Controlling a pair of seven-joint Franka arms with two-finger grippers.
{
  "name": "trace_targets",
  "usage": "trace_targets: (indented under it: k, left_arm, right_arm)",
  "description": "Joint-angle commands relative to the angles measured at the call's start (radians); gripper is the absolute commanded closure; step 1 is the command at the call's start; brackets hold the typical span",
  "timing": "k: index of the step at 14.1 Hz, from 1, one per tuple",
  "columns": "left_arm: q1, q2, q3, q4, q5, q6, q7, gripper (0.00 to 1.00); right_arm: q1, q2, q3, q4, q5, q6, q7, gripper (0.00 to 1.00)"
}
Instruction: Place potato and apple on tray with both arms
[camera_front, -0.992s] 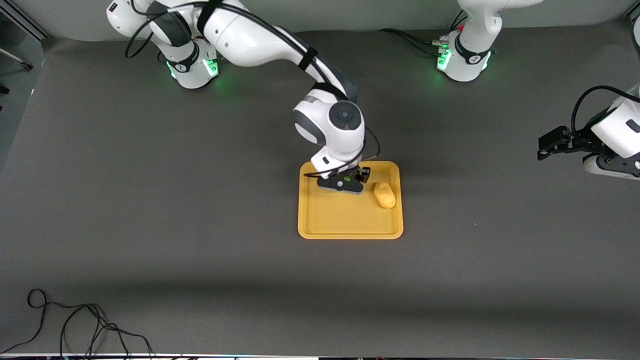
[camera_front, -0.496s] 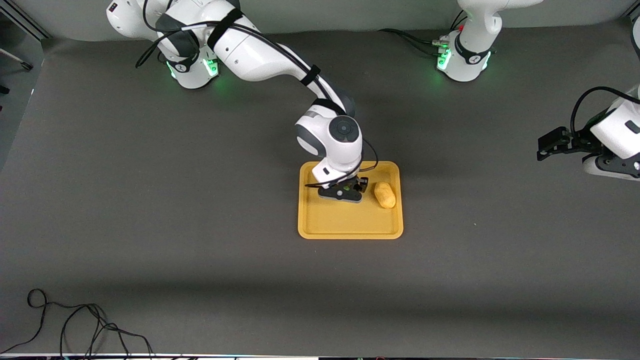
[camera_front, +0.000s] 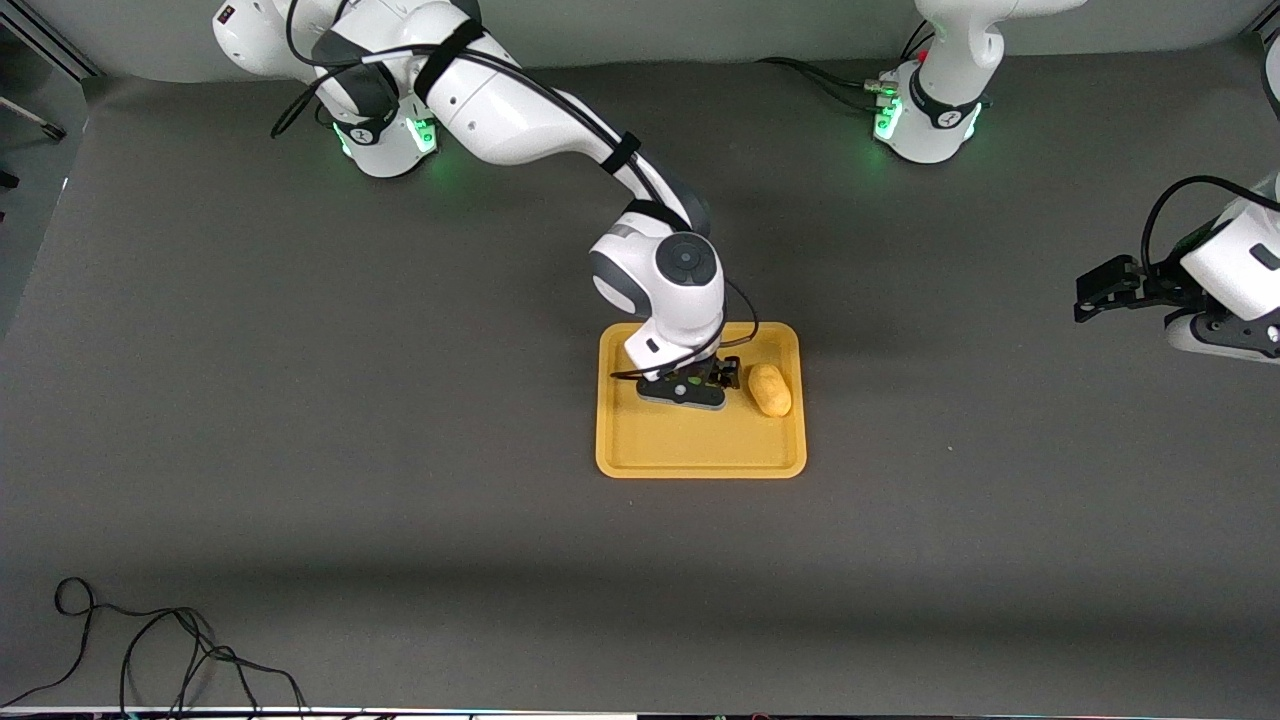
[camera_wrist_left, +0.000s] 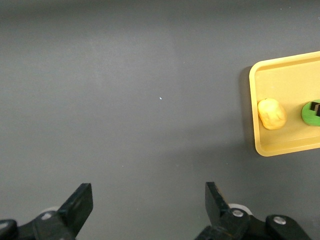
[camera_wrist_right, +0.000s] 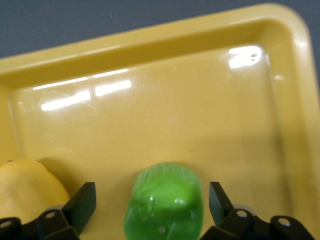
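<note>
Mid-frame in the front view, the right claw (camera_front: 697, 386) has dropped lower within the last second and now sits down in the tray (camera_front: 690, 445). Its fingers stand spread, with a gap on each side of the apple (camera_wrist_right: 165, 202), which rests on the tray floor, so the apple looks delivered. The potato (camera_front: 769, 389) lies just beside it, also on the tray. At the frame's edge the left claw (camera_wrist_left: 147, 195) waits, open and empty, over bare bench (camera_front: 400, 400). Both items appear placed.

right gripper (camera_front: 690, 388): lower over the tray (camera_front: 700, 455) than a second ago, wrist sunk toward the tray floor | apple (camera_wrist_right: 164, 202): now sits between parted fingers (camera_wrist_right: 82, 202), clear of both | rest: unmoved
</note>
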Motion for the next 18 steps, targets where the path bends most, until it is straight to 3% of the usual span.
trace_targets:
  k: [1,5,8,14,18]
  left_arm:
    - [0.002,-0.006,-0.001,0.002,0.010,-0.019,0.016,0.00]
    - [0.002,-0.006,-0.001,0.005,0.010,-0.019,0.015,0.00]
    - [0.002,-0.006,-0.001,0.005,0.010,-0.018,0.015,0.00]
    - [0.001,-0.006,-0.002,0.001,0.010,-0.021,0.015,0.00]
    - [0.002,-0.009,-0.002,-0.002,0.010,-0.030,0.015,0.00]
  right_arm:
    - [0.000,-0.164,-0.005,-0.009,-0.001,-0.181,0.014,0.00]
    - [-0.048,-0.376,-0.008,-0.034,-0.002,-0.435,-0.011,0.00]
    - [-0.140,-0.526,-0.008,-0.127,-0.001,-0.523,-0.157,0.00]
    - [-0.471,-0.851,0.009,-0.440,0.076,-0.525,-0.581,0.00]
    - [-0.757,-0.905,0.102,-0.473,0.077,-0.557,-0.840,0.00]
